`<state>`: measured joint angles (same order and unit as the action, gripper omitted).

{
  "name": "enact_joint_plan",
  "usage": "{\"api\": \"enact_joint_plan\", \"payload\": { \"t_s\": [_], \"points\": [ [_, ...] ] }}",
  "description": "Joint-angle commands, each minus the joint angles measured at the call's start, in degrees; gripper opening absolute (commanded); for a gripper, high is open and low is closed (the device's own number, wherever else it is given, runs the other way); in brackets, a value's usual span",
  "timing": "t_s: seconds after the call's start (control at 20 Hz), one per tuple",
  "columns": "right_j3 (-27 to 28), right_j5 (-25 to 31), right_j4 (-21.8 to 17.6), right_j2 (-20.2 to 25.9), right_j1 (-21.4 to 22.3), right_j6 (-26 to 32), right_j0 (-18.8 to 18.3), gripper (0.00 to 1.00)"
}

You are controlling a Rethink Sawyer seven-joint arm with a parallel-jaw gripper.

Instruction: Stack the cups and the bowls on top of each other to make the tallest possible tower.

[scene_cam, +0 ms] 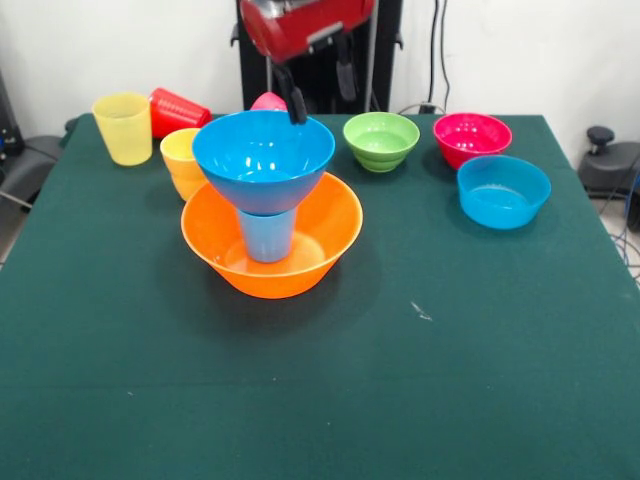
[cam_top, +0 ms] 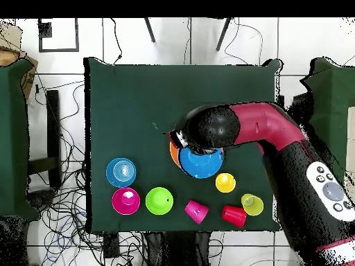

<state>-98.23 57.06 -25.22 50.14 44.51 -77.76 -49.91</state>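
A large orange bowl [scene_cam: 215, 235] [cam_top: 172, 154] sits left of centre on the table. A light blue cup [scene_cam: 268, 235] stands inside it and carries the large blue bowl [scene_cam: 263, 160] [cam_top: 201, 161], forming the tower. My gripper [scene_cam: 322, 108] hangs open over that bowl's near side, and the fingers are well above the rim. In the overhead view the arm [cam_top: 263, 128] covers the gripper. A yellow cup [scene_cam: 180, 160] [cam_top: 224, 182] stands just beside the tower. A pink cup [scene_cam: 268, 101] [cam_top: 196, 211] peeks out behind it.
A yellow cup [scene_cam: 123, 128] [cam_top: 252, 204] stands at the back left, with a red cup [scene_cam: 178, 110] [cam_top: 234, 215] lying on its side next to it. To the right are a green bowl [scene_cam: 381, 140] [cam_top: 159, 200], a magenta bowl [scene_cam: 472, 138] [cam_top: 125, 200] and a small blue bowl [scene_cam: 503, 190] [cam_top: 120, 172].
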Motion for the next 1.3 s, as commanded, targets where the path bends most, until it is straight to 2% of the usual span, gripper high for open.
{"api": "enact_joint_plan", "payload": {
  "t_s": [0.05,0.25,0.35,0.5,0.6,0.7,1.0,1.3],
  "points": [
    [5.4,16.1,6.6,-1.5,8.1,2.1,-0.3,1.00],
    [6.0,17.4,7.0,-1.8,9.7,1.6,0.1,1.00],
    [4.6,15.1,6.4,-2.2,10.9,0.6,0.2,1.00],
    [2.8,11.2,3.4,-3.9,12.1,-1.9,1.3,1.00],
    [3.1,9.7,-0.3,-6.0,12.0,-4.5,3.2,1.00],
    [3.1,8.1,-1.7,-7.5,11.0,-7.4,5.0,1.00],
    [2.2,5.4,-2.1,-10.5,10.2,-10.9,8.6,1.00],
    [3.3,5.6,-1.0,-12.4,10.2,-10.5,10.5,1.00]
  ]
}}
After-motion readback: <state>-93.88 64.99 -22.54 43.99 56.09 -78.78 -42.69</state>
